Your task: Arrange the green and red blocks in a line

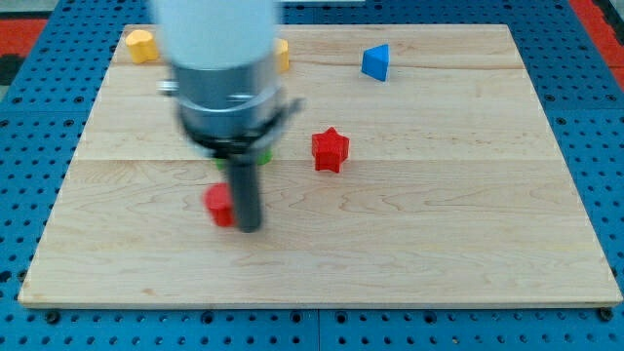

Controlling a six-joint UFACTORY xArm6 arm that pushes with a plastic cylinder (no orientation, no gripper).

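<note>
My tip (250, 228) rests on the wooden board (439, 234), touching or nearly touching the right side of a small red block (219, 205) left of centre. A red star-shaped block (331, 149) lies to the upper right of the tip. A green block (263, 155) is mostly hidden behind the arm, only a sliver showing just above the tip; its shape cannot be made out.
A blue triangular block (375, 62) lies near the view's top, right of centre. A yellow block (141, 45) sits at the top left corner. Another yellow block (283, 55) peeks out beside the arm at the top. The arm's body (219, 68) hides the upper middle-left.
</note>
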